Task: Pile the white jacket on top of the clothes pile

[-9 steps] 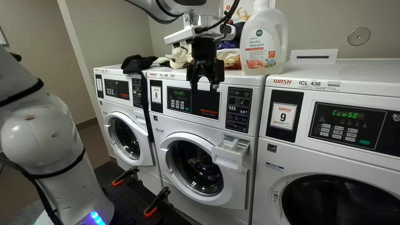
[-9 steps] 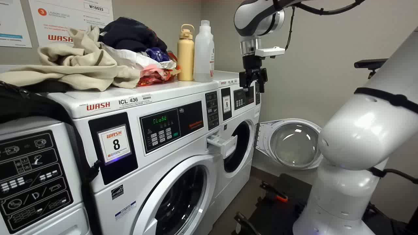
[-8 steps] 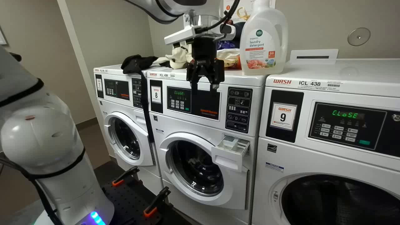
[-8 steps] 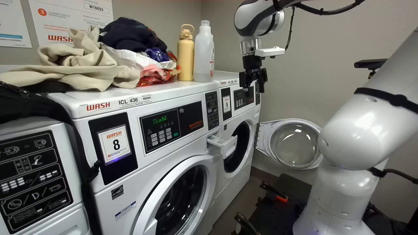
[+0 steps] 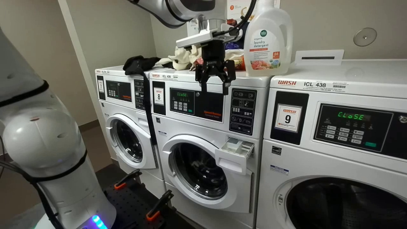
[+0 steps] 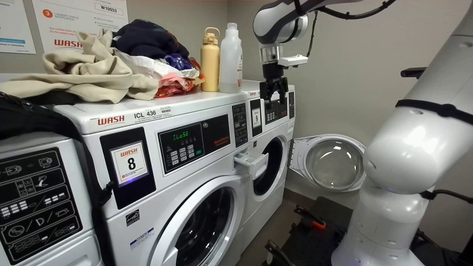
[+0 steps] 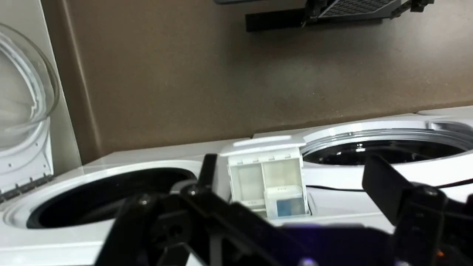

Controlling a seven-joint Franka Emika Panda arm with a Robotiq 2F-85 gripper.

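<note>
Jacket (image 6: 92,79), as I read it the rumpled cream-white garment, lies in loose folds on top of washer 8 (image 6: 192,99), toward its left side, its left end running out flat near a black item with a long strap (image 6: 33,120). Just to its right, and seemingly touching it, rises the clothes pile (image 6: 157,50), a navy garment (image 6: 144,35) uppermost; where one fabric ends and the next begins is hard to tell. Right of the pile stand a yellow bottle (image 6: 210,68) and a detergent jug (image 6: 230,62). Farther out, on the near side of the washers, hangs the gripper (image 5: 214,89), its jaws spread wide with nothing between them, well apart from the jacket and to the right of it. The wrist view looks down past its fingers (image 7: 384,192) on the detergent drawer (image 7: 266,177) and the floor (image 7: 166,81), and the jacket cannot be made out there. I judge this to be the approach: the jacket is ungrasped and the piling is not yet begun. The next move likely calls for rising to clear bottle and jug, going left and toward the far side until the fingers sit above a raised fold of the jacket, then coming down and pinching enough cloth to lift it right, onto the navy garment. The hold needs to be generous, since such soft cloth would probably trail or slip.
</note>
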